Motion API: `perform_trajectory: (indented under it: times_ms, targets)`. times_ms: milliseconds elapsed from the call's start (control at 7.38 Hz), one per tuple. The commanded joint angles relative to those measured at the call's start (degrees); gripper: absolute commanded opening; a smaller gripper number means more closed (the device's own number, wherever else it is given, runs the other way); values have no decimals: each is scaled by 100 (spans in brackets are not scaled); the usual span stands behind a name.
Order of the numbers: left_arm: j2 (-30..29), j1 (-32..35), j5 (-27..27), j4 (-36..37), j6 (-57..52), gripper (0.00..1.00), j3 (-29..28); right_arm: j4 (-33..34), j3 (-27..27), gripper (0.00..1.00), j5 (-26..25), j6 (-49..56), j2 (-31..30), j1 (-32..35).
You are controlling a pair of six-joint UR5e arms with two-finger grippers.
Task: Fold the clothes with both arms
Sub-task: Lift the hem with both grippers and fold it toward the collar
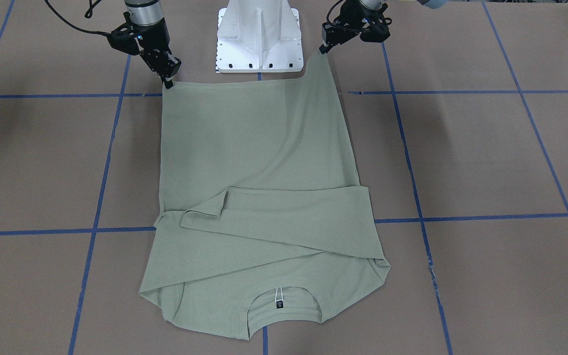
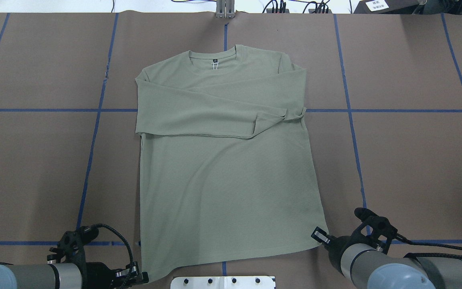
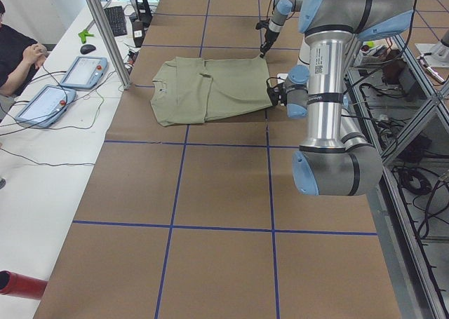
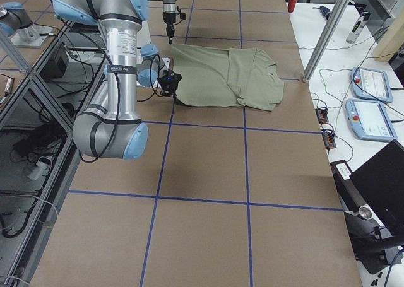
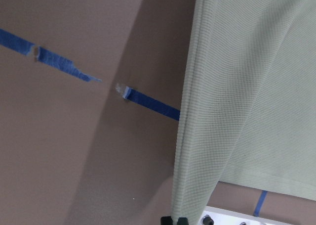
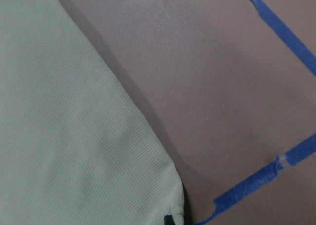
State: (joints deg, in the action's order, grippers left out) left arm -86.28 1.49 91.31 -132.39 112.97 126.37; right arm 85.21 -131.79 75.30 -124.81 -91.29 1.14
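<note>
At its hem corners, left gripper (image 1: 324, 48) and right gripper (image 1: 168, 81) clamp the shirt (image 1: 254, 148). Best lift both together, keeping it taut.

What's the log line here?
shirt: sleeves folded in | left gripper: shut on hem corner | right gripper: shut on hem corner

Label (image 1: 279, 304) on shirt (image 1: 259, 148) unreadable; too small
</note>
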Motion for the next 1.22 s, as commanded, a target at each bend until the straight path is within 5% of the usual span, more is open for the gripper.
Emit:
perform_trajectory:
  times_ms: [0, 135, 271, 406, 948, 1084]
  targets:
    - [50, 438, 962, 979, -12, 0, 1243, 1965, -2052, 0, 859, 36, 40, 106]
    - [-3, 684, 1498, 1883, -12, 0, 1998, 2634, -2471, 0, 1420, 54, 485, 437]
    - [-238, 1034, 1756, 2275, -64, 0, 2171, 3050, -2466, 0, 2070, 315, 1124, 1023]
    - [-449, 1360, 1758, 2349, -439, 0, 1973, 3463, -2370, 0, 2163, 926, 1470, 1368]
    - [-2013, 3299, 1837, 2463, -2572, 0, -170, 3432, 49, 0, 2496, 3546, 3103, 3361]
    - [-2329, 3940, 2281, 2908, -3379, 0, -461, 3406, 709, 0, 2629, 3665, 3534, 3784]
